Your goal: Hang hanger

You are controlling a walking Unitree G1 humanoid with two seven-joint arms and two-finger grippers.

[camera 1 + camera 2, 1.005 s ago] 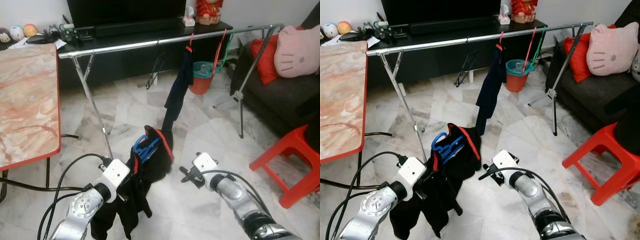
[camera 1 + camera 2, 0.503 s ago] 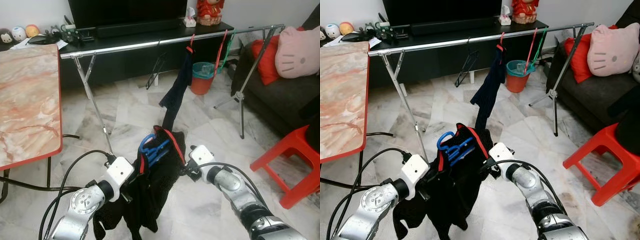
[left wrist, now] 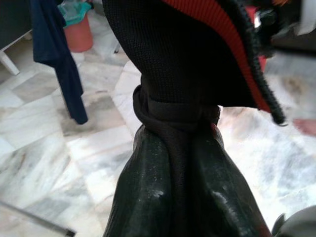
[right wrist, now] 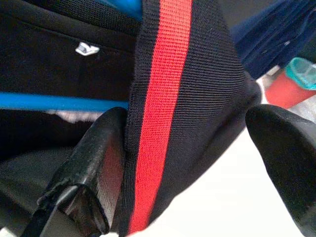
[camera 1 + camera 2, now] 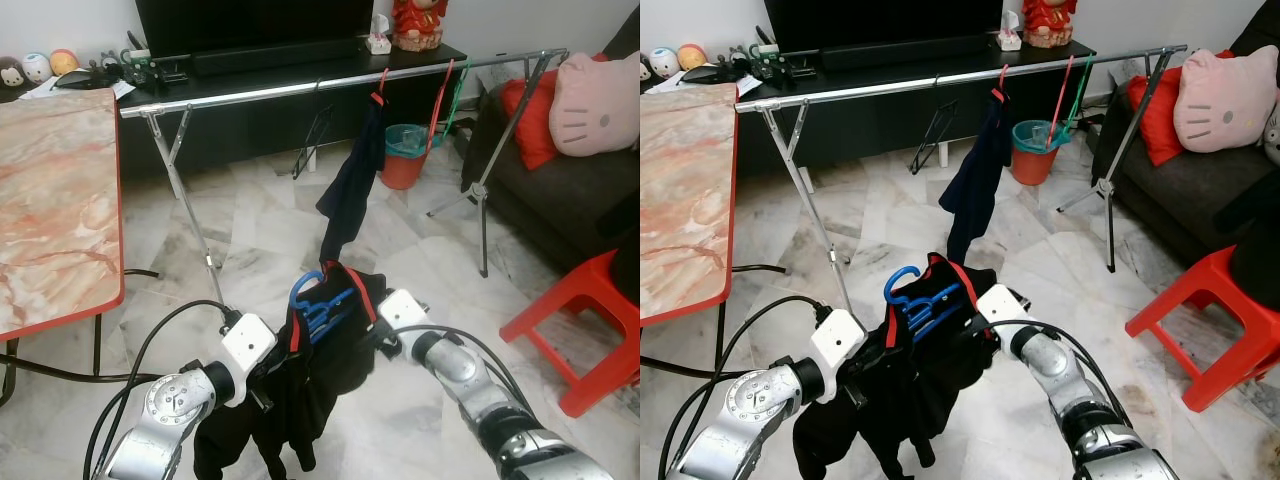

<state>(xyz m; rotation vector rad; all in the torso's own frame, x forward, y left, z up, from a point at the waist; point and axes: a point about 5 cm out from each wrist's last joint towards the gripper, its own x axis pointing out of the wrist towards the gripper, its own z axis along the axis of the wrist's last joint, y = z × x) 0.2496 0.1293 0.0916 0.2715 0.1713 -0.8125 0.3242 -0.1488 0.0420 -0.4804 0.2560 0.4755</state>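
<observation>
A black garment [image 5: 325,375] with red trim hangs bunched from my left gripper [image 3: 180,192], which is shut on the cloth. A blue hanger [image 5: 318,300] sits in the garment's neck, its hook pointing up. My right gripper [image 4: 192,163] is at the red-striped collar [image 4: 163,98]. It is open, with one finger [image 4: 94,168] on each side of the collar. Beyond stands a silver clothes rail [image 5: 300,88]. A navy garment [image 5: 352,190] hangs from it on a red hanger, with bare red and green hangers [image 5: 440,95] beside it.
A marble-topped table [image 5: 50,200] with a red edge is on the left. A red stool [image 5: 590,320] and a dark sofa [image 5: 560,190] with cushions are on the right. An orange bin [image 5: 405,155] and a TV console stand behind the rail. Black cables trail by my left arm.
My right gripper barely moved; the garment's collar was brought over to it. My left gripper lifted the garment and hanger a little up and to the right.
</observation>
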